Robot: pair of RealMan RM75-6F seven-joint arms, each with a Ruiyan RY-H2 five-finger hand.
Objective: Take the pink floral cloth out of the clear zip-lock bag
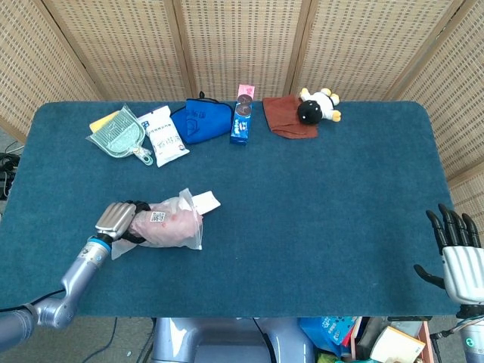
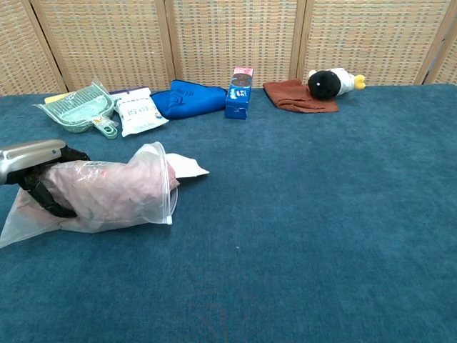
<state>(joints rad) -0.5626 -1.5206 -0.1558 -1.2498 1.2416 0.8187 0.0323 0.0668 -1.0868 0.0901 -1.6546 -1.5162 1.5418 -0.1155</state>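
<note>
- The pink floral cloth (image 2: 107, 191) is sitting bunched inside the clear zip-lock bag (image 2: 146, 200), which is lying on its side on the near left part of the blue worktop (image 1: 318, 204).
- The bag's mouth is facing right and gaping open, with a white tag (image 2: 187, 167) poking out of it onto the worktop.
- A small label with a square code (image 1: 157, 217) is showing on the bag's upper face in the head view.
- The left hand (image 1: 119, 221) is gripping the bag's closed end, its dark fingers (image 2: 44, 200) wrapping around the plastic and the cloth inside; the bag's flat left corner is trailing on the worktop below the hand.
- The right hand (image 1: 457, 255) is hovering off the near right edge of the worktop, well apart from the bag, with its fingers spread and holding nothing; only the head view is showing it.
- Along the far edge, a row of other things is lying: a green plastic dustpan (image 1: 115, 134), a white packet (image 1: 165, 134), a folded blue cloth (image 1: 203, 121), a blue box (image 1: 241, 123) standing upright, a brown cloth (image 1: 284, 116) and a black-and-white plush toy (image 1: 318, 106) resting on that cloth's right side.
- A woven screen (image 1: 242, 41) is standing behind the worktop.
</note>
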